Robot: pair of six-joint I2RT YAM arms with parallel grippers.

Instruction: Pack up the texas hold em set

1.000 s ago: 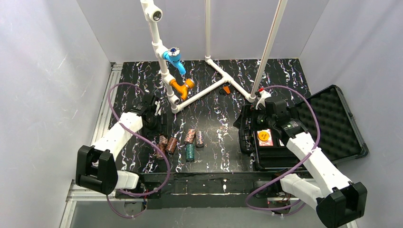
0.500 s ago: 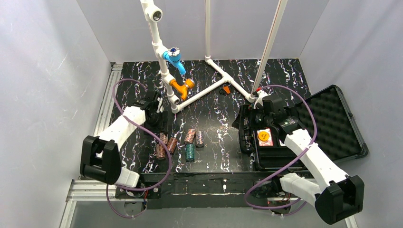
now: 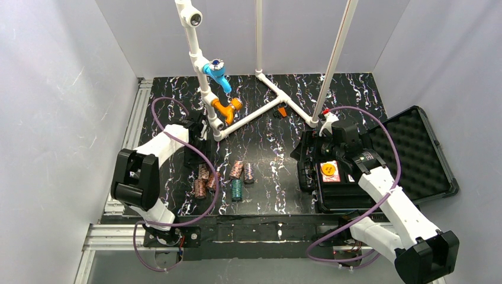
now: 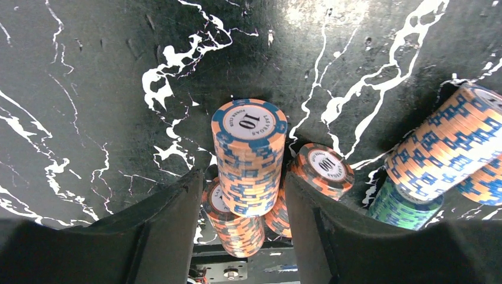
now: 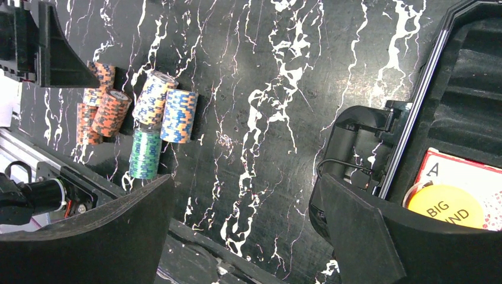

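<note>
Several poker chip stacks lie on their sides on the black marbled table (image 3: 266, 148). My left gripper (image 3: 198, 147) is open just behind them. In the left wrist view the gripper (image 4: 244, 176) straddles an orange-and-blue stack marked 10 (image 4: 248, 157); whether the fingers touch it I cannot tell. An orange-and-dark stack marked 100 (image 4: 322, 168) and a green stack (image 4: 402, 204) lie beside it. The open black case (image 3: 337, 189) sits at right with a card deck (image 5: 450, 171) and a yellow button (image 5: 453, 207) inside. My right gripper (image 5: 245, 180) is open and empty by the case's left edge.
A white PVC pipe frame (image 3: 204, 89) with a blue fitting (image 3: 217, 74) and an orange fitting (image 3: 228, 108) stands at the back. A small orange piece (image 3: 282, 111) lies by a pipe. The case's foam lid (image 3: 408, 154) lies open at right. Grey walls enclose the table.
My left arm has swung its elbow right and the gripper has moved only slightly, still behind the leftmost chip stacks. The right arm has barely moved.
</note>
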